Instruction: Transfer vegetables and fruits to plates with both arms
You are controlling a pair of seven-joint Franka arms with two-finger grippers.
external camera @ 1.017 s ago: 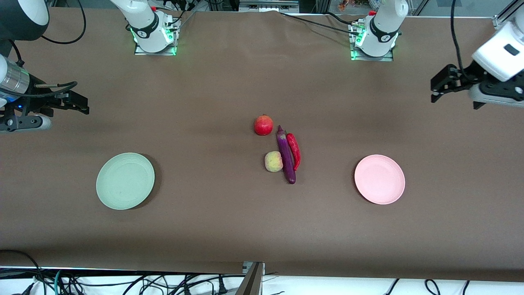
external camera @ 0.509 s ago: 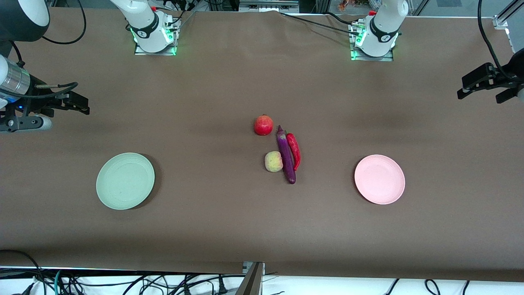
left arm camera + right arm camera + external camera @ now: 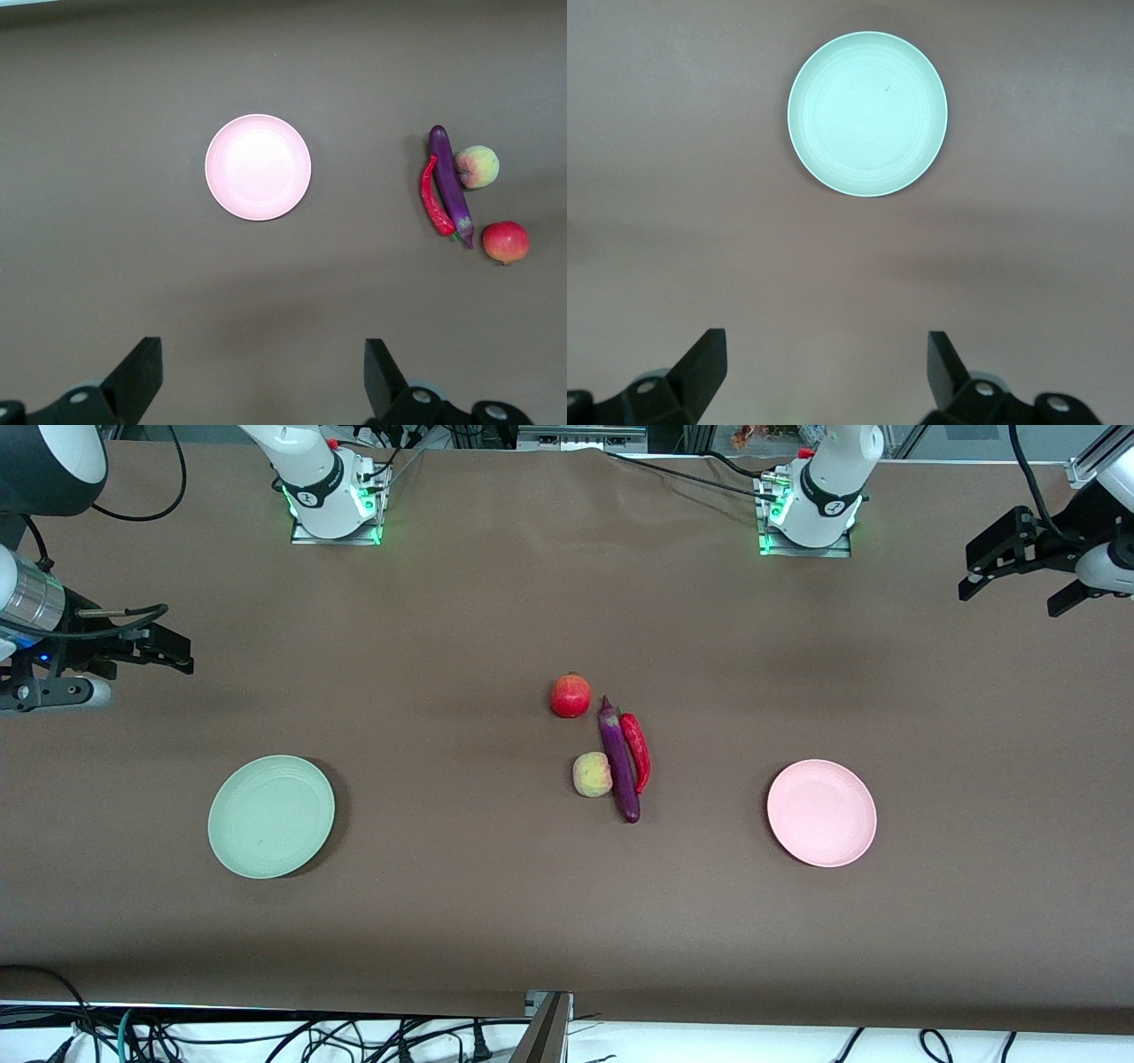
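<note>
The left gripper [image 3: 1019,584], jaws spread and holding nothing, has swung back up since a moment ago; the right gripper [image 3: 159,654], also released, waits; eggplant [image 3: 619,760], chili [image 3: 636,751], pomegranate [image 3: 570,695] and peach [image 3: 592,774] lie untouched, well apart from both, so no transfer has begun; both plates, pink [image 3: 821,812] and green [image 3: 271,816], sit bare.

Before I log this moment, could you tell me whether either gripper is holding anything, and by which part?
Nothing is held. The left gripper and right gripper are both open and empty, up over bare table at their own ends; eggplant, chili and both fruits lie untouched mid-table.
</note>
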